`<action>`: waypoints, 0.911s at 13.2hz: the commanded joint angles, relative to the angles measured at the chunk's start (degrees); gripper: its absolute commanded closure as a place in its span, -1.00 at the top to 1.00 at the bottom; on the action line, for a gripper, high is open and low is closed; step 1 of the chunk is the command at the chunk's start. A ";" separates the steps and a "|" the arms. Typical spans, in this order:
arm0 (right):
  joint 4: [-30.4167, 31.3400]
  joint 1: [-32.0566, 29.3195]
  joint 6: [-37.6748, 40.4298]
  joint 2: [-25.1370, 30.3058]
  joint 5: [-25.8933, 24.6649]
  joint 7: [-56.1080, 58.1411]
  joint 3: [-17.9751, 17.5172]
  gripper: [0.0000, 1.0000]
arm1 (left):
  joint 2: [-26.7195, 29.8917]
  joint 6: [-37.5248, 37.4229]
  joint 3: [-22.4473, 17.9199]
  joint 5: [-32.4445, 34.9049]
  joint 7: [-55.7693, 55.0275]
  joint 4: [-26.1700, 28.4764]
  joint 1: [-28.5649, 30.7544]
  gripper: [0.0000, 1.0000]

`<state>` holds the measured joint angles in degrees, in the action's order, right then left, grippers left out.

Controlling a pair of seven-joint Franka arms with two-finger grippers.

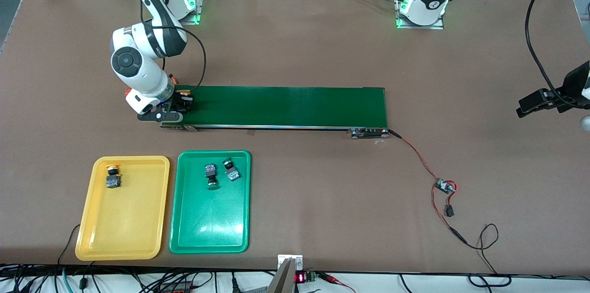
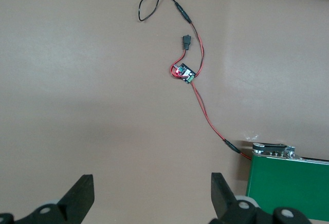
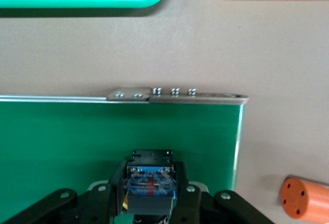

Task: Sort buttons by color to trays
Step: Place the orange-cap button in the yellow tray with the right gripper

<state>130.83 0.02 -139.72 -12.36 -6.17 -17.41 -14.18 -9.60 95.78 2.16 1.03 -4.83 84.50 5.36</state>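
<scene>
My right gripper [image 1: 182, 105] is down on the dark-green conveyor belt [image 1: 286, 106], at its end toward the right arm's end of the table. It is shut on a button [image 3: 150, 179] with a black blocky body; a sliver of yellow-orange cap shows at its side [image 1: 185, 94]. The yellow tray [image 1: 124, 219] holds one yellow-orange button [image 1: 112, 178]. Beside it, the green tray [image 1: 209, 228] holds two green buttons [image 1: 210, 176] [image 1: 231, 169]. My left gripper [image 2: 152, 193] waits open over bare table past the belt's other end [image 1: 537, 102].
A small circuit board [image 1: 445, 186] with red and black wires lies on the table and runs to the belt's end toward the left arm. An orange cylinder [image 3: 306, 198] lies just off the belt beside my right gripper. Cables hang along the table edge nearest the camera.
</scene>
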 commanded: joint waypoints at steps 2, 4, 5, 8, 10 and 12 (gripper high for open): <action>-9.15 -2.39 5.39 -0.29 -0.86 5.18 -0.32 -0.65 | 0.29 0.64 -0.14 -0.24 1.05 0.49 0.18 1.00; -17.50 -4.14 8.49 -3.61 -0.86 8.86 0.11 -0.65 | 0.29 0.73 -0.14 -0.24 1.05 0.49 0.18 1.00; -20.85 -5.02 8.50 -6.07 -0.77 10.19 0.46 -0.65 | 0.29 0.73 -0.14 -0.24 1.05 0.49 0.18 1.00; -29.29 -5.56 7.80 -16.69 -0.68 11.96 2.57 -0.65 | 0.29 0.64 -0.14 -0.24 1.05 0.49 0.18 1.00; -34.22 -6.60 7.53 -21.37 -0.16 11.79 3.10 -0.65 | 0.20 0.64 -0.14 -0.24 1.05 0.49 0.18 1.00; -38.18 -7.31 7.62 -24.71 -0.42 12.66 3.45 -0.65 | 0.20 0.64 -0.14 -0.24 1.05 0.49 0.18 1.00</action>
<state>98.10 -6.35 -133.53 -33.80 -6.31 -5.93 -10.41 -9.70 95.78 2.16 1.03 -4.83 84.51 5.44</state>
